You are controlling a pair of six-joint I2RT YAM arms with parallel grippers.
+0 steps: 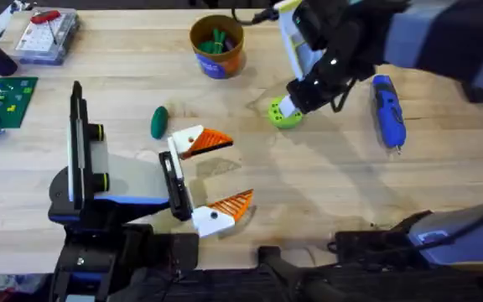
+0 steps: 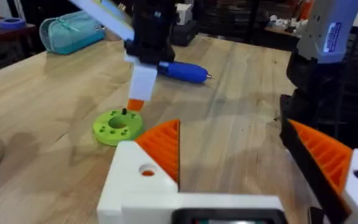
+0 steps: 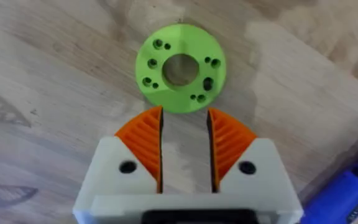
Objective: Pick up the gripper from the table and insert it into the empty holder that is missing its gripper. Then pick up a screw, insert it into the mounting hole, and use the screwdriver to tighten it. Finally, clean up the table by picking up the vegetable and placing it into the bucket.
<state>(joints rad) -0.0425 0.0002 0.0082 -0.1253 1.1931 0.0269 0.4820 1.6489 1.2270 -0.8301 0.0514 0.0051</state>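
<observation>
My right gripper [image 1: 288, 107] reaches in from the far right and hovers just above a lime-green flat ring [image 1: 285, 115]. Its orange-padded fingers [image 3: 143, 138] stand a narrow gap apart with nothing between them, just short of the ring [image 3: 180, 67]. The blue screwdriver [image 1: 388, 111] lies to the right of the ring on the table [image 1: 325, 184]. The dark green vegetable [image 1: 159, 122] lies left of centre. My left gripper [image 1: 225, 174] is wide open near the vegetable, empty. The orange and blue bucket [image 1: 216, 46] stands at the back. The loose gripper part and holder are out of view; a black screw stands in the ring.
A clear plastic parts box [image 1: 47, 35] sits at the back left, a green board [image 1: 2, 101] at the left edge. Green pieces lie inside the bucket. In the left wrist view a teal pouch [image 2: 73, 31] lies on the table's far edge.
</observation>
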